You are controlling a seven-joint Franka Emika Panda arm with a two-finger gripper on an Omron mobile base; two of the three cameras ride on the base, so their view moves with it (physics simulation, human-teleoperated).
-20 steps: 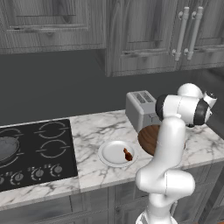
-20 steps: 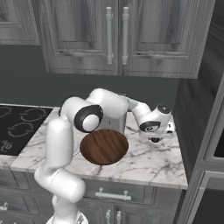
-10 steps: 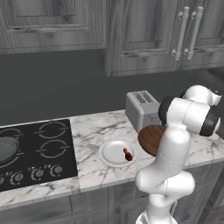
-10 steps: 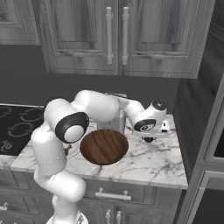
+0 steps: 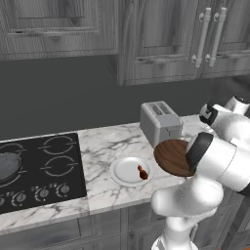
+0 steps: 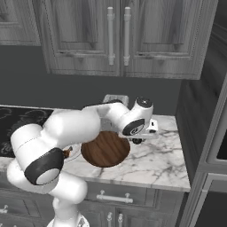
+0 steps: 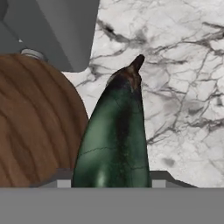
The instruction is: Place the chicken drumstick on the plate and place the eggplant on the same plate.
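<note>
Lying between the two dark finger tips in the hand view, the eggplant [image 7: 116, 135] is seen as a glossy, dark green-black tapering oblong with a brownish stem end pointing away from the hand [image 7: 111, 183]; it is gripped at its broad end and carried above the counter [image 7: 183, 65]. Veined white-grey marble makes up that counter. A round brown wooden board [image 7: 35, 127] with visible grain is found just beside the eggplant, and the smooth grey boxy toaster [image 7: 57, 26] stands beyond the board. In the left base view, the round, shallow white-grey plate [image 5: 122, 172] with its raised rim rests on the marble between the black cooktop [image 5: 34, 171] and the board. The small reddish-brown, club-shaped chicken drumstick [image 5: 142, 173] lies on the plate near its right edge.
</note>
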